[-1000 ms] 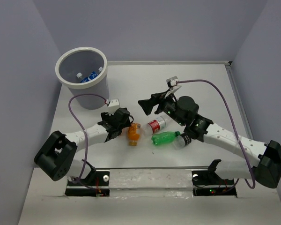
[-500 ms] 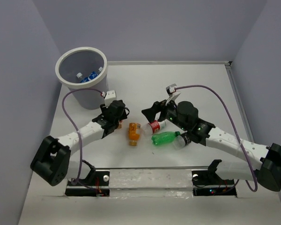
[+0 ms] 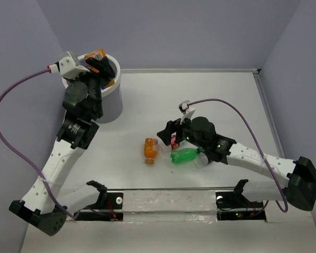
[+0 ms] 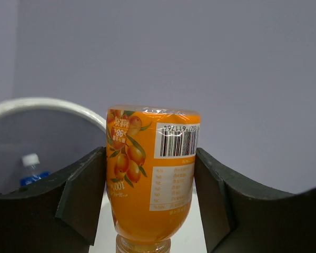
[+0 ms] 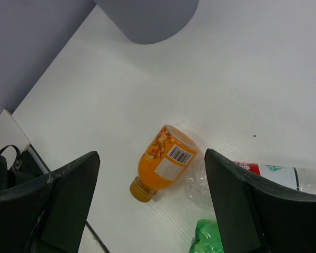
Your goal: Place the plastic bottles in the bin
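Orange juice bottle pinched by its labelled body between the pads of the left gripper, jaws closed to the bottle's width, neck toward the wrist. Raised above the bin, near the far side of its white rim in the top view. Inside the bin, seen past the left finger: a clear blue-labelled bottle with a white cap. Rest of the bin's inside hidden by the arm.

Out on the white table, well apart from the bin, four bottles lying on their sides, close together: a second orange bottle, a green bottle just right of it, a clear one at the green bottle's right end, partly under the right arm, and a red-labelled clear bottle behind the green one, partly under the right gripper.

Right gripper jaws spread wide, holding nothing, over that cluster. Between its fingers in the wrist view, the second orange bottle, with the red-labelled one beside the right finger.
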